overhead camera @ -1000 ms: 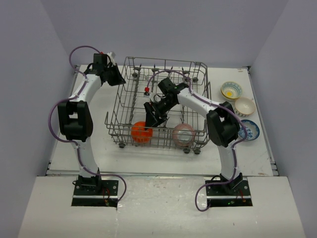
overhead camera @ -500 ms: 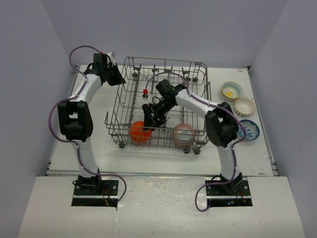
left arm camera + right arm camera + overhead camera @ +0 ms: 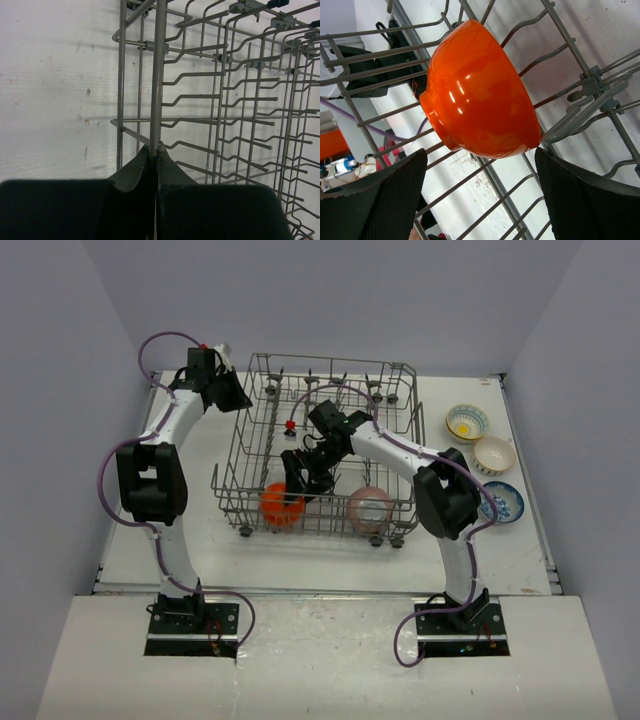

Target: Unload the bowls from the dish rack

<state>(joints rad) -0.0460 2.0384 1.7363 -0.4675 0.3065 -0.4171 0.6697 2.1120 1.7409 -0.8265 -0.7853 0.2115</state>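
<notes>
Item 1: dish rack, one, grey wire with upright tines, standing mid-bench between the two arms.

Item 2: bowls, five in view
- Inside the rack, two, both along its near side:
  - one orange bowl at the near-left, lying tilted on its side among the tines; the right wrist view shows its glossy outer wall and foot ring
  - one pink bowl at the near-right, also tipped on edge
- On the bench right of the rack, three, in a loose column and well apart from the wire:
  - one whitish bowl with a yellow mark, farthest back
  - one cream bowl, in the middle
  - one blue-and-white patterned bowl, nearest, partly behind the right arm

Item 3: arms, two
- Left arm: reaches to the rack's far-left corner. The left jaws are closed on the top rail of the rack's left side, the two dark fingers meeting around it.
- Right arm: reaches over the rack's right side and down into it. The right jaws are spread wide, one finger on each side of the orange bowl, which sits between and beyond the tips. Whether either finger touches the bowl cannot be told
</notes>
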